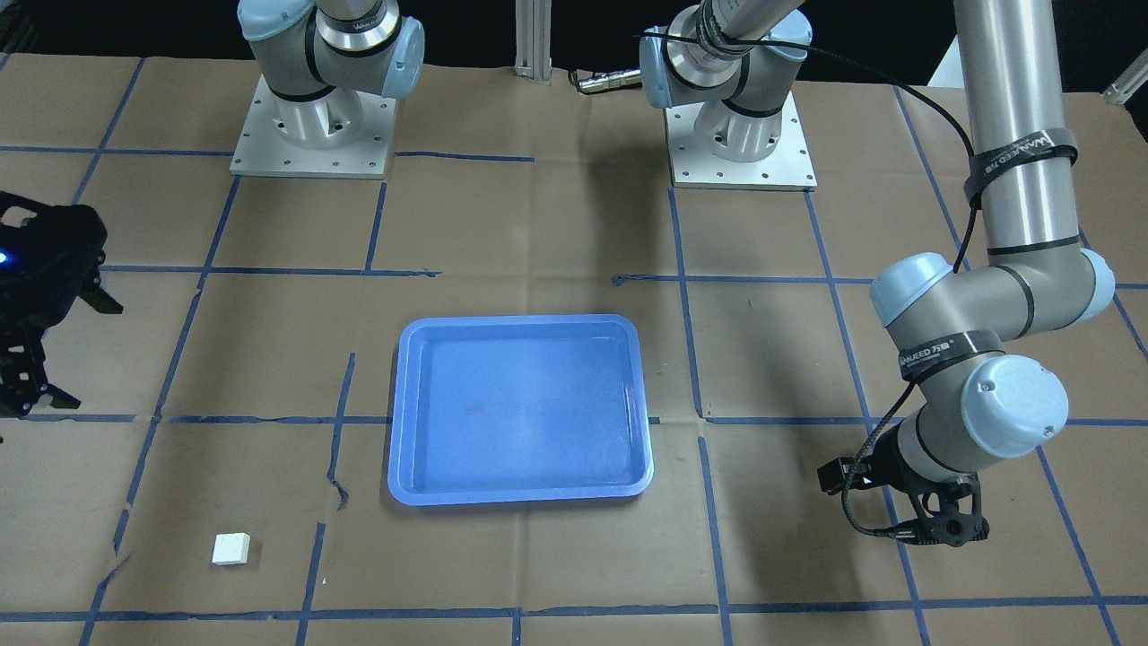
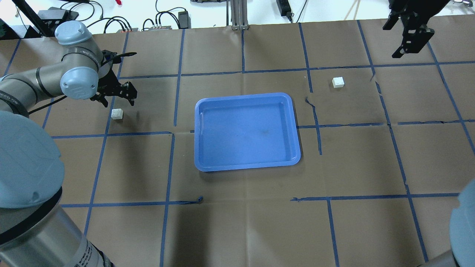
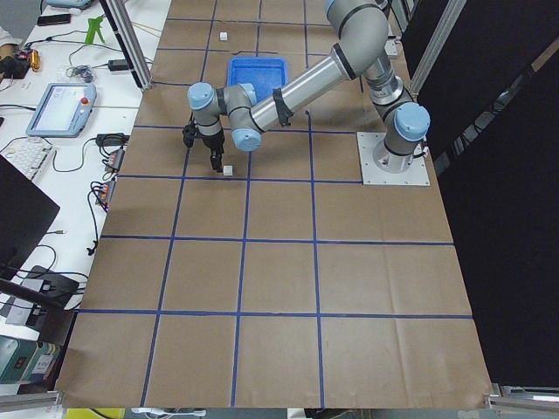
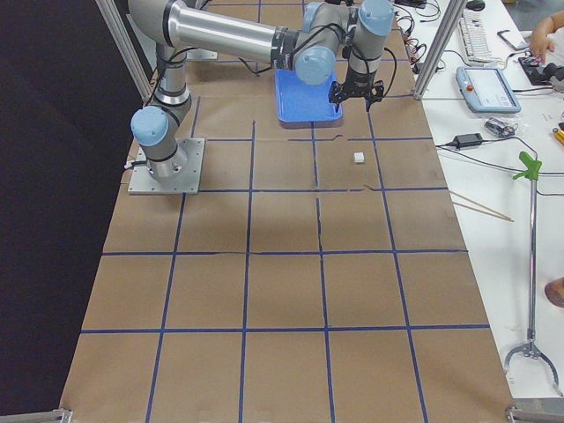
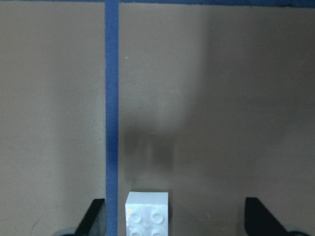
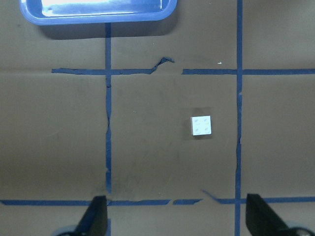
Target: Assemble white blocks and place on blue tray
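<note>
The blue tray point(image 2: 198, 137) lies empty in the middle of the table; it also shows in the front view point(image 1: 395, 422). One white block point(image 2: 117, 114) sits left of it. My left gripper point(image 2: 115, 97) is open and hangs just over this block. In the left wrist view the block point(image 5: 146, 214) lies between the open fingers, nearer the left one point(image 5: 96, 219). A second white block point(image 2: 338, 82) sits right of the tray and shows in the right wrist view point(image 6: 201, 125). My right gripper point(image 2: 408, 40) is open, empty, and high beyond it.
Brown paper with a grid of blue tape lines covers the table. Both arm bases point(image 1: 314, 117) stand on the robot's side. Cables and devices point(image 2: 159, 22) lie past the far table edge. A torn tape line point(image 2: 315, 111) runs between the tray and the right block.
</note>
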You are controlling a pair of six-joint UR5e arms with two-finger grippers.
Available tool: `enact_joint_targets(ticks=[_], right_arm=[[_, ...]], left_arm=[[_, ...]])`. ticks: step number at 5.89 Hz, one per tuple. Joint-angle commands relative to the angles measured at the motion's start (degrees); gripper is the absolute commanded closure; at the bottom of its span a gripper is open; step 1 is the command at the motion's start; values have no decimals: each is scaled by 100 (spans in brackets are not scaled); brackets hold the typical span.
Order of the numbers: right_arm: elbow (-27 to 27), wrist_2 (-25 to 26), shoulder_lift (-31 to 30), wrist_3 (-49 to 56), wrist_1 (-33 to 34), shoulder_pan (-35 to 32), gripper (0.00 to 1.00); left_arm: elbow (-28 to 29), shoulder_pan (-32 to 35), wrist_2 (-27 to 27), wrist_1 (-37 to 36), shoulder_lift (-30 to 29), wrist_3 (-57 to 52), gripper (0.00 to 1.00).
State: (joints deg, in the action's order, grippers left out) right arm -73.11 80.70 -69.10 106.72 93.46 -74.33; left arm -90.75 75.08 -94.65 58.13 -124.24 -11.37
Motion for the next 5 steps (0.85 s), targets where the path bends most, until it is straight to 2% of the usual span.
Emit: enact_joint_targets(ticks=[1,2,3,4,5], right_arm=[[332,-999,981,530,250,155,0],[298,-1239,1334,656,670,199,0],[245,-1572,1694,988,778,200,0],[245,-1636,1967,1165,875,200,0],[184,-1654,2135,1349,946,200,0]], left_arm=[[-65,-107,8,49,-83,29,6],[-92,-116,8,206,39,30,21],[-92,-117,8,208,23,-5,55],[-101,-117,25,208,32,-14,79],[-101,-117,17,208,32,-23,90]])
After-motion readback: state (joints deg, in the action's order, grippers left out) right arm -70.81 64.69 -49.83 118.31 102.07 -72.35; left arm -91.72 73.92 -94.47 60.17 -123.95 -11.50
